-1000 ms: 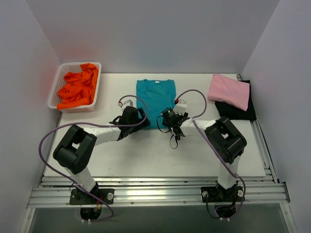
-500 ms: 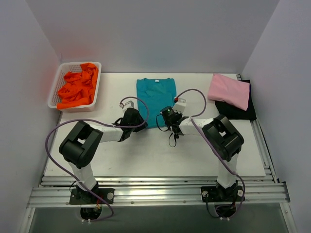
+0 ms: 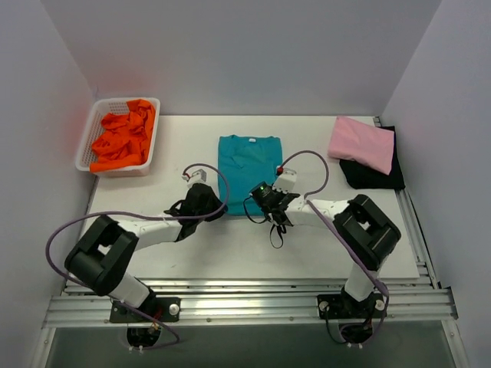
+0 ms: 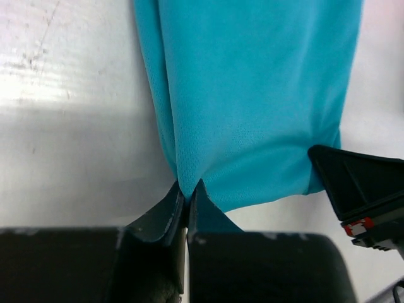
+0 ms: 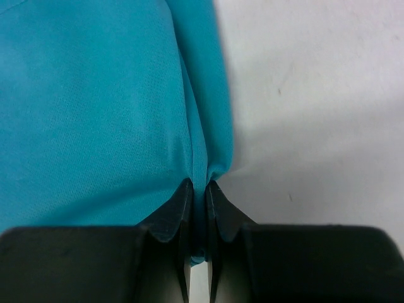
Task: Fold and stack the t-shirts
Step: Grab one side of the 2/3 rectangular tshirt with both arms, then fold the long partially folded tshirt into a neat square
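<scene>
Tabletop first: the white work table (image 3: 230,257) carried everything, and at its middle lay the plain teal short-sleeved t-shirt (image 3: 247,162), spread flat and narrowed to a long rectangle, collar at the far end. At far left, the white plastic mesh basket (image 3: 83,149) held a crumpled heap of bright orange t-shirts (image 3: 121,138), not yet touched. At far right, the folded pink t-shirt (image 3: 360,144) lay on top of the folded black t-shirt (image 3: 376,178), so the stack looked begun with two done. On the near hem of the teal one, the left gripper (image 4: 187,192) was pinched tight on the left corner and the right gripper (image 5: 199,189) was clamped on the right corner, probably for the lengthwise fold. The count: one teal, one pink, one black, one basket, two grippers. How many orange shirts sat in the heap could not be told.
</scene>
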`<state>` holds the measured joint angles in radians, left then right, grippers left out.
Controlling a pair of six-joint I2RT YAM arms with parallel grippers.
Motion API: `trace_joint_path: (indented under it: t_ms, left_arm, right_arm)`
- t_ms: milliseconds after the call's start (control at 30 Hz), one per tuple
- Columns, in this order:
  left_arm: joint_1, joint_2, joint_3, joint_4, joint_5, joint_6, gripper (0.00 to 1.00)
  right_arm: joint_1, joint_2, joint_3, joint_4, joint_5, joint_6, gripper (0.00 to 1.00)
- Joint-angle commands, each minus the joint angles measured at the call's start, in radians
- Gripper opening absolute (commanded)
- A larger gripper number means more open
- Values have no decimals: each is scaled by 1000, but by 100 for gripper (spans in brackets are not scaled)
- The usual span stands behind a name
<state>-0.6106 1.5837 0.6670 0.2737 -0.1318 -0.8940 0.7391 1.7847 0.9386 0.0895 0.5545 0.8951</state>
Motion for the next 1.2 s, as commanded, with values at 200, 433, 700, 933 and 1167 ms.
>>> trace_joint_path:
  t_ms: [200,433,700,933,1167]
  left_arm:
    - [-97,-499,-76,-457,-149,12,2]
    - [-95,-640,57,-597,-196,55,4]
    - [-89,-542,186,-591,-216,75,4]
    - [-69,-472,217,-567,-203,72,5]
    - [1,-429,198,-496,-154,53,5]
  right_arm:
    - [192,-257,-47,-470,182,244,0]
    - [220,-331,78,-588,271,242,0]
    - [151,-209,273,-582,288,116,0]
    - [114,-127,328,-531,242,68,0]
    - [65,-16,443,-507,191,8,0]
